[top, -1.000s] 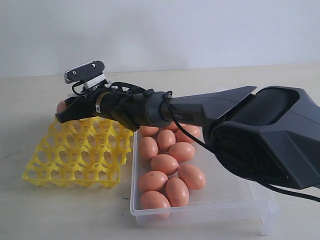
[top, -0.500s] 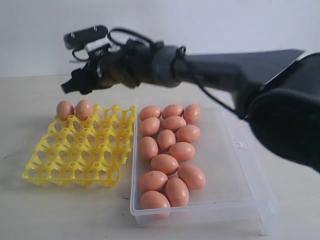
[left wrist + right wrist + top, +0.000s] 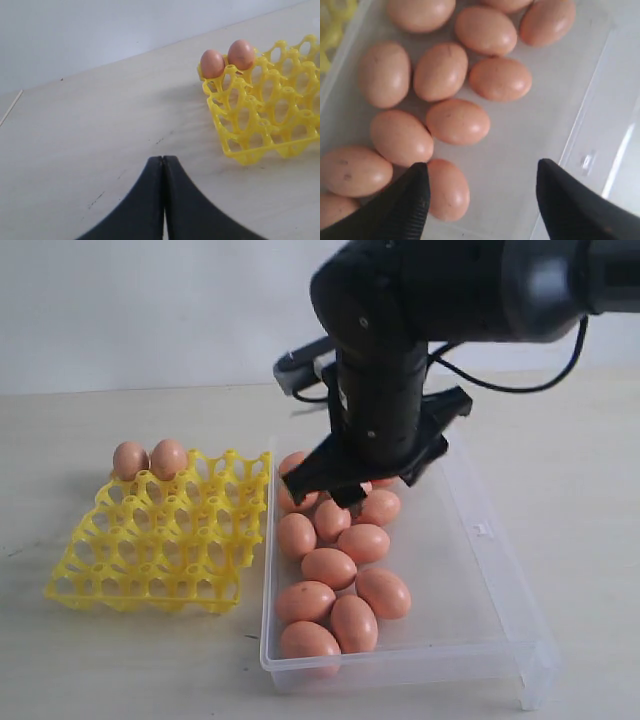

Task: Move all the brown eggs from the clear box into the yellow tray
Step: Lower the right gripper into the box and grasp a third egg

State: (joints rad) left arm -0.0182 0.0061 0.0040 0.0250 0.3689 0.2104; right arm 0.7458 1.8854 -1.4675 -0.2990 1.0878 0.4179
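Two brown eggs (image 3: 130, 458) (image 3: 168, 457) sit side by side in the far-left corner cups of the yellow tray (image 3: 150, 540). Several more brown eggs (image 3: 330, 565) lie clustered in the left half of the clear box (image 3: 480, 570). My right gripper (image 3: 330, 488) points down over the far eggs in the box. In the right wrist view it stands open (image 3: 482, 175) and holds nothing, with one egg (image 3: 449, 190) beside a fingertip (image 3: 412, 192). My left gripper (image 3: 163, 159) is shut and empty above bare table, short of the tray (image 3: 270, 115) and its two eggs (image 3: 212, 63).
The tray lies directly left of the box, their sides almost touching. The right half of the box floor (image 3: 520, 140) holds no eggs. A small latch tab (image 3: 484, 530) sits on the box's right wall. A pale wall rises behind the table.
My right arm left the tray's far-left corner, where a second egg now rests, rose, and swung right over the box. Its jaws stand open and point down at the eggs.
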